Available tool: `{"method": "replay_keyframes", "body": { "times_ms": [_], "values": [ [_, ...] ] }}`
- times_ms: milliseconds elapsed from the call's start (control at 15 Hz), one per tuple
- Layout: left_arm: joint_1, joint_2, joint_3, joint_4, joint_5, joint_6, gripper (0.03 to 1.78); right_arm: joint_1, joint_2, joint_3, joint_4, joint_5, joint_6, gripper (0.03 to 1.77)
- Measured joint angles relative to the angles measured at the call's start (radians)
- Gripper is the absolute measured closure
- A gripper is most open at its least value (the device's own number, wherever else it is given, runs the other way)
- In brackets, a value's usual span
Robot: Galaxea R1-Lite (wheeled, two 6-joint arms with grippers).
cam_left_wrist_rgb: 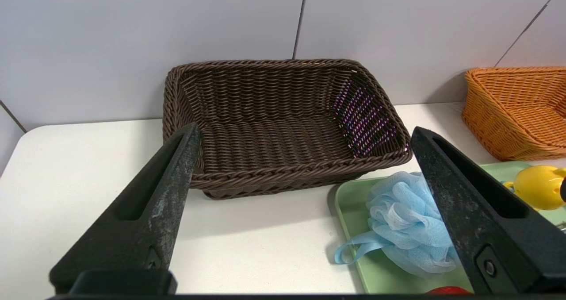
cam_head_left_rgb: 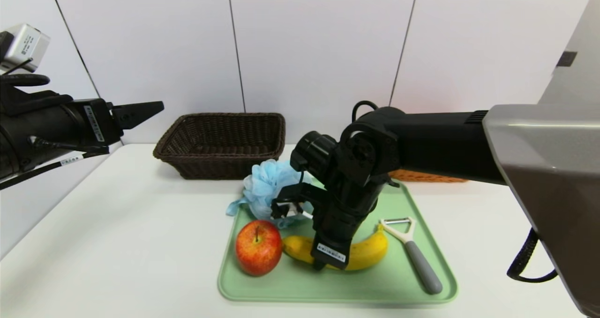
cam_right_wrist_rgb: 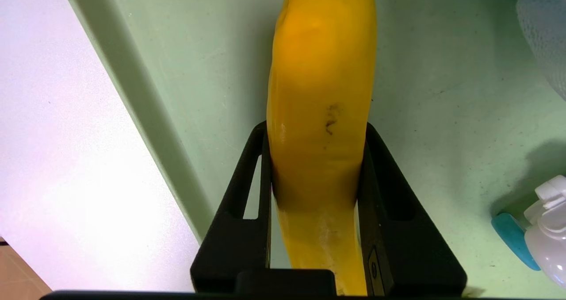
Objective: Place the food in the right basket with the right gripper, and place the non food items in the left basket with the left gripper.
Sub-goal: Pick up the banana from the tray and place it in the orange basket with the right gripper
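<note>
Banana gripped on green tray

Tray (cam_head_left_rgb: 290,292), smooth, rounded corners: holds curved banana (cam_head_left_rgb: 370,254), glossy apple (cam_head_left_rgb: 258,247), ruffled mesh sponge (cam_head_left_rgb: 267,186), duck toy (cam_left_wrist_rgb: 537,187), peeler (cam_head_left_rgb: 422,266). Right gripper (cam_right_wrist_rgb: 317,127) clasps banana. Left of tray: left gripper (cam_left_wrist_rgb: 305,134), wide. Beyond tray: dark wicker basket (cam_head_left_rgb: 220,161), orange wicker basket (cam_left_wrist_rgb: 499,114).

The gripper's 2 black fingers (cam_right_wrist_rgb: 384,211) press against the yellow banana (cam_right_wrist_rgb: 323,136); green tray (cam_right_wrist_rgb: 442,114) beneath.

dark brown woven wicker basket (cam_head_left_rgb: 220,161), fluffy mesh sponge (cam_head_left_rgb: 267,186), glossy apple (cam_head_left_rgb: 258,247), smooth banana (cam_right_wrist_rgb: 320,114)
</note>
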Motion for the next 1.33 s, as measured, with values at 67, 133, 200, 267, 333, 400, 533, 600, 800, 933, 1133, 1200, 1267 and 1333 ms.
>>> {"method": "replay_keyframes", "body": {
  "times_ms": [67, 133, 200, 267, 333, 400, 533, 600, 800, 933, 1133, 1200, 1267, 1333],
  "values": [
    [0.000, 0.000, 0.000, 0.000, 0.000, 0.000, 0.12, 0.000, -0.011, -0.008, -0.009, 0.004, 0.000, 1.25],
    [0.000, 0.001, -0.001, 0.000, 0.000, 0.000, 0.12, 0.002, -0.025, -0.010, -0.013, 0.007, 0.001, 1.25],
    [0.000, 0.002, -0.001, 0.000, 0.000, 0.000, 0.12, 0.005, -0.046, -0.013, -0.019, 0.013, 0.004, 1.25],
    [0.000, 0.003, -0.002, 0.000, 0.000, 0.001, 0.12, 0.009, -0.071, -0.017, -0.021, 0.023, 0.006, 1.25],
    [0.000, 0.005, -0.004, 0.000, -0.001, 0.002, 0.12, 0.014, -0.100, -0.017, -0.019, 0.033, 0.014, 1.25],
    [-0.001, 0.008, -0.008, 0.000, -0.004, 0.001, 0.12, 0.017, -0.130, -0.017, -0.016, 0.040, 0.023, 1.25],
    [-0.001, 0.014, -0.017, 0.001, -0.021, 0.001, 0.12, 0.020, -0.200, -0.017, 0.013, 0.043, 0.034, 1.25],
    [-0.002, 0.017, -0.018, 0.002, -0.025, 0.001, 0.12, 0.019, -0.235, -0.017, 0.037, 0.043, 0.040, 1.25],
    [-0.002, 0.022, -0.020, 0.003, -0.026, 0.001, 0.12, 0.011, -0.344, -0.017, 0.037, 0.042, 0.072, 1.25],
    [-0.001, 0.024, -0.019, 0.005, -0.026, 0.002, 0.12, -0.006, -0.406, -0.018, -0.039, 0.036, 0.119, 1.25],
    [-0.001, 0.029, -0.017, 0.008, -0.026, 0.004, 0.12, -0.112, -0.460, -0.020, -0.195, 0.034, 0.138, 1.25],
    [-0.002, 0.032, -0.017, 0.008, -0.025, 0.005, 0.12, -0.165, -0.468, -0.020, -0.259, 0.032, 0.140, 1.25],
    [-0.002, 0.033, -0.018, 0.008, -0.024, 0.006, 0.12, -0.217, -0.470, -0.020, -0.316, 0.030, 0.142, 1.25],
    [-0.001, 0.035, -0.019, 0.008, -0.024, 0.006, 0.12, -0.271, -0.470, -0.020, -0.368, 0.024, 0.143, 1.25]
  ]
}}
